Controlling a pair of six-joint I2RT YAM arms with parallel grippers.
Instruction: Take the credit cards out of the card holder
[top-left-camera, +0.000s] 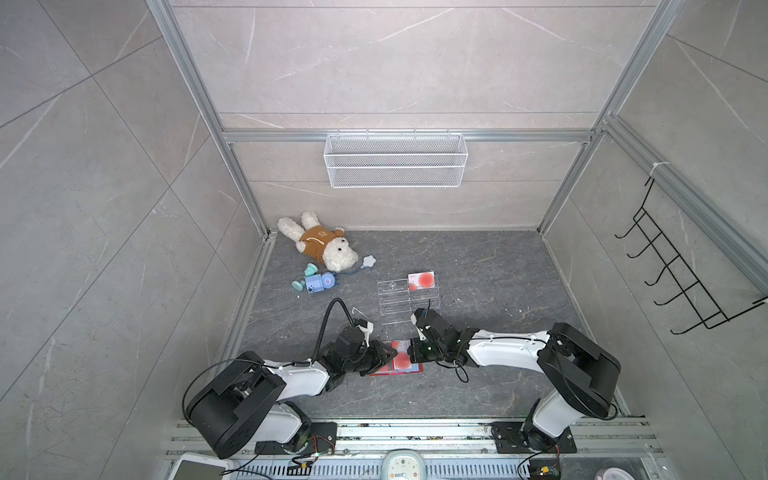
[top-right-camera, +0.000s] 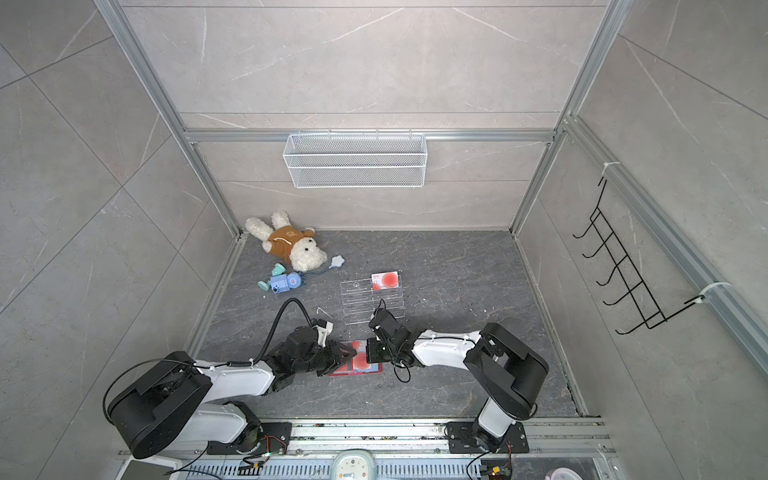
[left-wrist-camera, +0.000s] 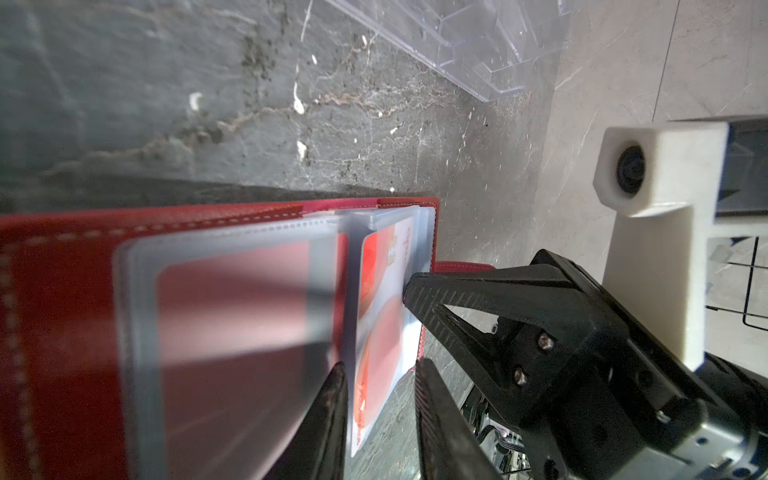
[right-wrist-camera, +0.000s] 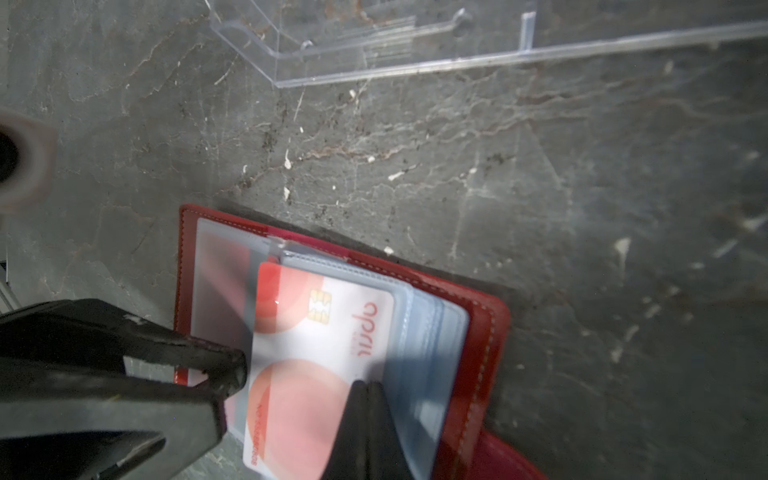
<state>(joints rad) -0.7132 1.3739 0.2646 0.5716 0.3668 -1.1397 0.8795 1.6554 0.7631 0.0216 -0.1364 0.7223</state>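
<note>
The red card holder (top-left-camera: 415, 369) (top-right-camera: 374, 371) lies open on the dark floor between both arms. One credit card (right-wrist-camera: 316, 353), white with red-orange circles, sticks partly out of a clear sleeve. My left gripper (left-wrist-camera: 380, 368) (top-left-camera: 392, 356) is open, its fingers straddling that card's edge; one finger touches the sleeve and the other stands apart. My right gripper (right-wrist-camera: 368, 384) (top-left-camera: 409, 353) is shut, its tip resting on the card beside the sleeves. Another card (left-wrist-camera: 232, 332) sits in the opposite page's sleeve. A further card (top-left-camera: 422, 280) (top-right-camera: 385, 280) stands in the clear stand.
A clear acrylic tiered stand (top-left-camera: 409, 301) sits just beyond the holder. A plush dog (top-left-camera: 320, 245) and a small blue toy (top-left-camera: 316, 282) lie at the back left. A white wire basket (top-left-camera: 395, 160) hangs on the back wall, and a black hook rack (top-left-camera: 681, 270) on the right wall.
</note>
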